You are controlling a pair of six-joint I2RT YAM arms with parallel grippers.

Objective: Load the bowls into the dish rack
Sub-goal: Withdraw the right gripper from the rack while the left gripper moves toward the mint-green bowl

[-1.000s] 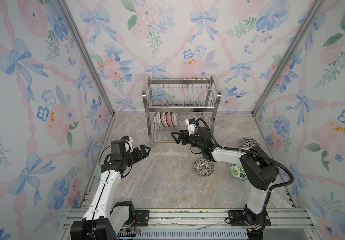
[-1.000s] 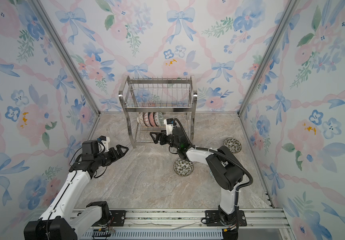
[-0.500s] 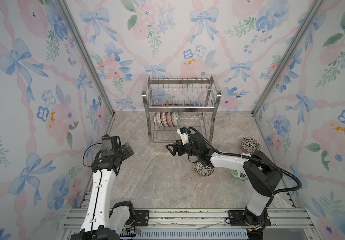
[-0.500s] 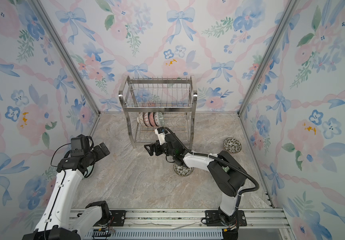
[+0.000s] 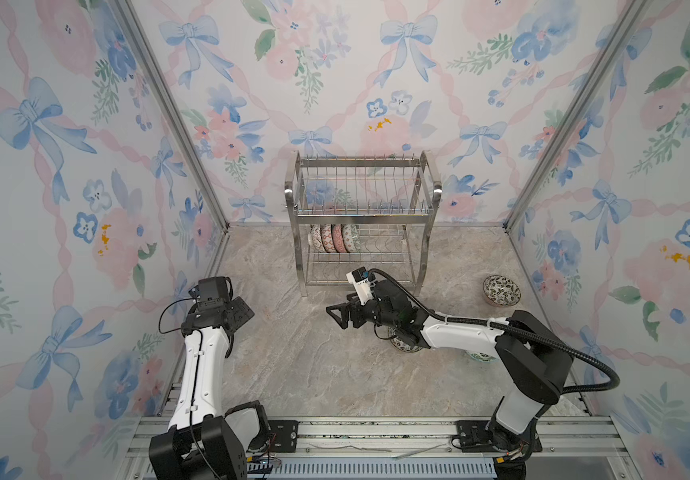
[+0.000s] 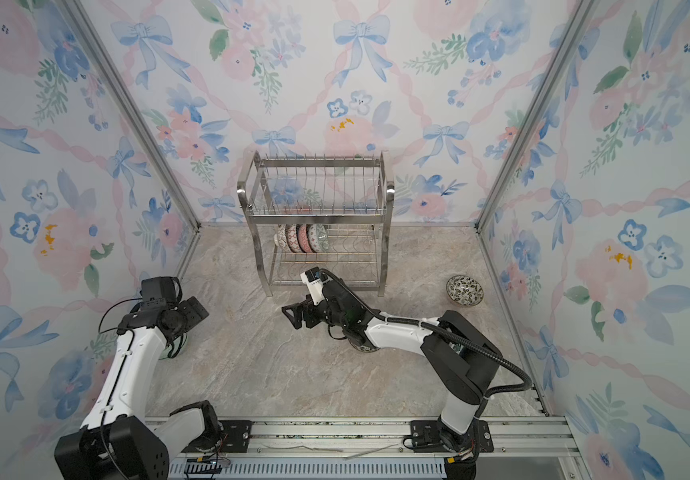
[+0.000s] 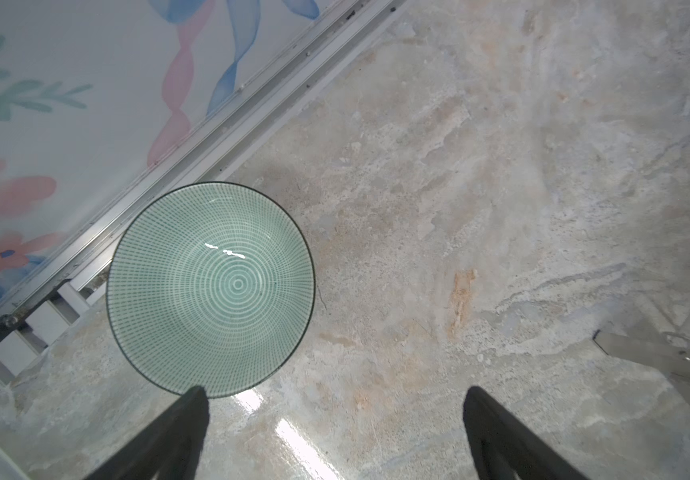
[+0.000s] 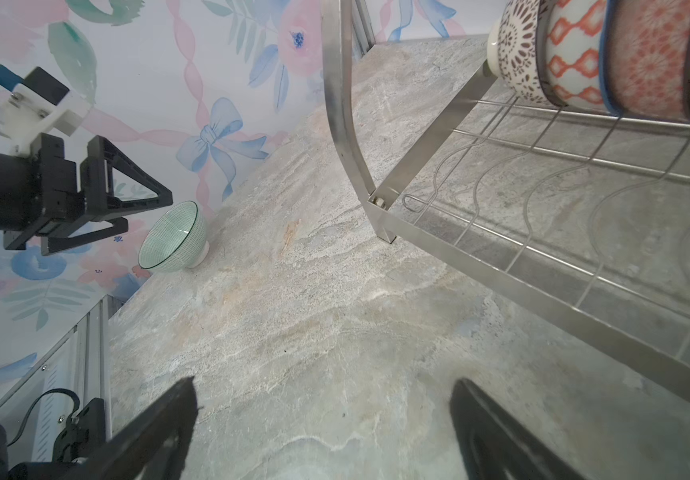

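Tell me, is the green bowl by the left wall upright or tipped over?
Upright: the green bowl faces mouth up, and the right wrist view shows it standing on its white foot.

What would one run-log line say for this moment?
left end effector: open, near green bowl | right end effector: open, empty | dish rack: four bowls

The left arm (image 5: 201, 365) stands up from its base at the near left, its white forearm almost vertical. Its wrist is bent over, so the left claw (image 7: 335, 392) points downward with its two black fingers spread wide and nothing between them. The right arm (image 5: 459, 332) rises to a black elbow at the near right, and its white forearm stretches low toward the middle. The right claw (image 5: 335, 316) faces left, fingers wide apart and empty.
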